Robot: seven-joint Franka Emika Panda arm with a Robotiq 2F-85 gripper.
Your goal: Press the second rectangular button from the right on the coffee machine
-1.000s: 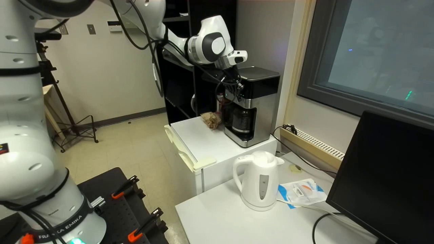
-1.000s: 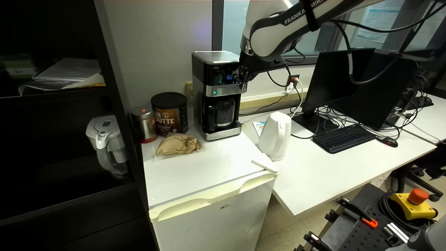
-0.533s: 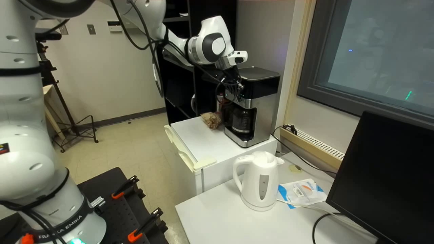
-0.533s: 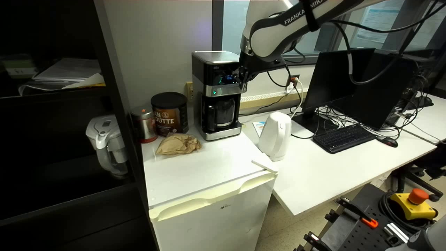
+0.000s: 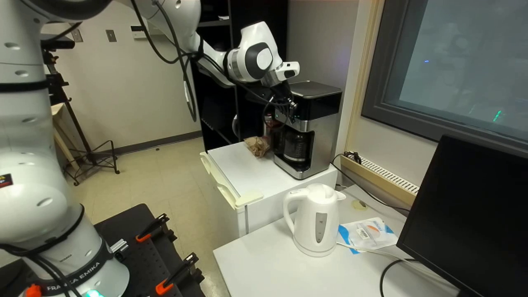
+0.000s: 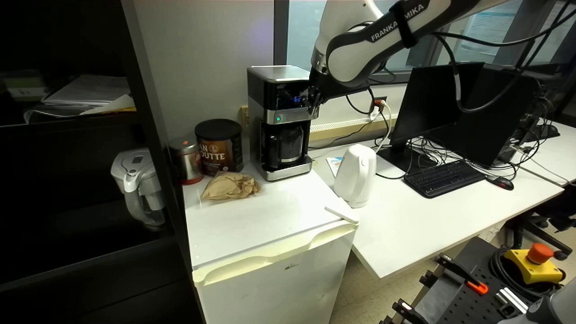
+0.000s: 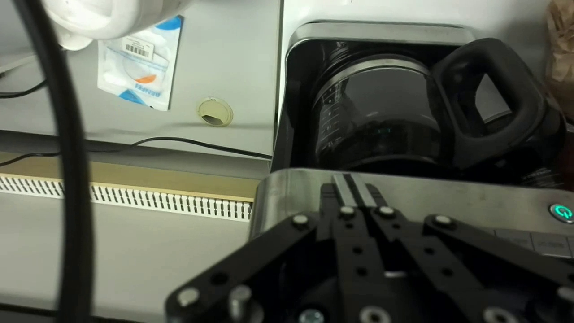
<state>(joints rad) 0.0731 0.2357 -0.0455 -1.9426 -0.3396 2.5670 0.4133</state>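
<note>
In an exterior view, the fridge [image 6: 274,288] stands near, kettle [image 6: 353,177] on the table [image 6: 423,234] at right. Beyond, the end effector [image 7: 349,184], fingers drawn together, is at the right front of the coffee machine [image 6: 285,118], itself on the fridge; contact cannot be determined. In the wrist view, the end effector partly hides the rectangular buttons [image 7: 550,243].

White plastic kettle [image 6: 353,177] stands on smooth white tabletop [image 6: 405,229]

In an exterior view, a black rectangular keyboard [image 6: 444,178] lies to its right. Left, on a boxy white fridge [image 6: 274,288], a crumpled brown paper bag [image 6: 230,185] lies nearer than a black-lidded brown cylindrical can [image 6: 219,147]. A clear plastic pitcher [image 6: 145,182] stands further left, in black shelving [image 6: 150,112].
</note>
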